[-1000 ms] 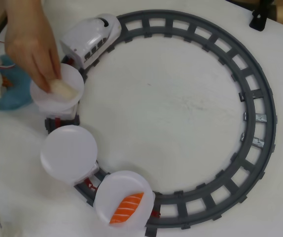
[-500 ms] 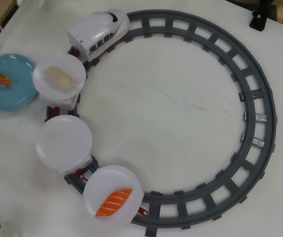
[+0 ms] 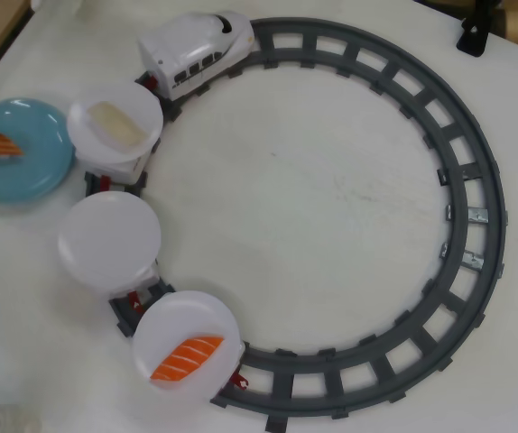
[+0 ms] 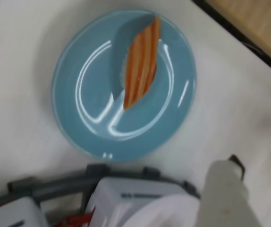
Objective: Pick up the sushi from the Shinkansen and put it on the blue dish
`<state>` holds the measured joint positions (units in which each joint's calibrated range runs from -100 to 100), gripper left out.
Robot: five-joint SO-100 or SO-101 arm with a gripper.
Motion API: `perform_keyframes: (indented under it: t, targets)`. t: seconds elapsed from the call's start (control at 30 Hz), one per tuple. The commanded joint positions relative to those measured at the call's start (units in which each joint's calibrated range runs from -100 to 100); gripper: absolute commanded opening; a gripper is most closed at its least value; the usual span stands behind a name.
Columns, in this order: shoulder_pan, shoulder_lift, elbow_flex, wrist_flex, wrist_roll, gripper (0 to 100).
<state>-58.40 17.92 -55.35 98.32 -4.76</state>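
Sushi (image 4: pixel 141 66) on blue dish (image 4: pixel 79 123); apart from blurred claw (image 4: pixel 227 191)

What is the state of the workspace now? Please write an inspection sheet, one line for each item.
Surface: white table, bare inside the grey circular track.
Job's things: salmon nigiri lies on the blue dish; Shinkansen on the track at top left.
Clutter: cream-white piece on first car plate; middle plate bare; vivid salmon piece on last plate.
Gripper: one pale finger at the wrist view's bottom edge; state unclear.
Cables: nothing seen.
Surroundings: black clamp at top right.
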Motion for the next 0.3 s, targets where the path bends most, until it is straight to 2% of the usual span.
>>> perform_keyframes:
  t: [0.0,0.13,0.27]
  targets:
    - [-1.64,-12.57,7.83,1.00,-0.47,26]
    - [-3.66,-22.69,22.44,-1.38,-0.68,26]
    - [-4.19,-32.90,41.65,-10.46,-0.73,26]
